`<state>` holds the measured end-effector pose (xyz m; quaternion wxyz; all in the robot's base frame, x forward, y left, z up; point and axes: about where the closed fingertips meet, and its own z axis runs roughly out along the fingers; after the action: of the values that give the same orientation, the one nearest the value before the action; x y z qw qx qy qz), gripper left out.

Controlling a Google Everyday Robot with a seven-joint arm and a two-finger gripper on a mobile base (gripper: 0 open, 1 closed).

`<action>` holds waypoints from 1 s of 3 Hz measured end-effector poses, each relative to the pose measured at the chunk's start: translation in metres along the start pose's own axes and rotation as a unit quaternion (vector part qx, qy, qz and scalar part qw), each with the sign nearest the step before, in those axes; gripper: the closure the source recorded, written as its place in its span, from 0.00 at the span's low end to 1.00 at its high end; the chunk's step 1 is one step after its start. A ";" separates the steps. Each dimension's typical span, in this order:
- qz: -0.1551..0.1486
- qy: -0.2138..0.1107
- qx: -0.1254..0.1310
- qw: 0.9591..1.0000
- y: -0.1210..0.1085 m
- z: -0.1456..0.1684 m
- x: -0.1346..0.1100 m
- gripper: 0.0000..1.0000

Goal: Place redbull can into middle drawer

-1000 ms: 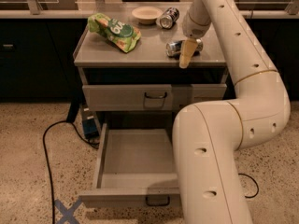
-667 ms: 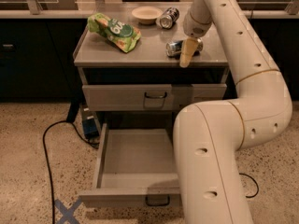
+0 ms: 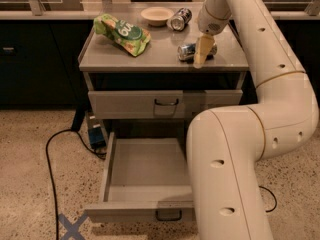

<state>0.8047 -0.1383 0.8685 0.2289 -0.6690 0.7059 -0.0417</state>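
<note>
At your far left a dark cable (image 3: 48, 169) loops over the speckled floor, with a blue tape cross (image 3: 71, 227) near its lower end. The grey desk (image 3: 150, 58) stands against the dark counter. At the left of the desk's top a green snack bag (image 3: 121, 33) lies tilted. To the right of the bag, at the back edge, sits a shallow pale bowl (image 3: 156, 15), and just beside the bowl a dark can (image 3: 180, 19) lies on its side. Below the top, the upper drawer front (image 3: 150, 104) is closed. The middle drawer (image 3: 145, 169) beneath it is pulled well out towards you, its grey inside bare. The redbull can (image 3: 186, 51) is not in the drawer: it lies on its side at the right front of the desk's top, well apart from the dark can. The gripper (image 3: 201, 55) hangs over it, its yellowish tip crossing the can's front so that silver shows on both sides. You cannot tell from here whether it has closed on the can. On your right the white arm (image 3: 280, 84) bends down past the desk, covering the drawer's right edge.
</note>
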 end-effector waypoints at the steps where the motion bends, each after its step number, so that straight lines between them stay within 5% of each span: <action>1: 0.004 0.000 -0.015 1.000 0.007 -0.001 -0.003 0.00; 3: 0.014 -0.001 -0.033 0.999 0.016 0.007 -0.002 0.00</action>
<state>0.7930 -0.1330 0.8566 0.2082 -0.6661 0.7161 -0.0141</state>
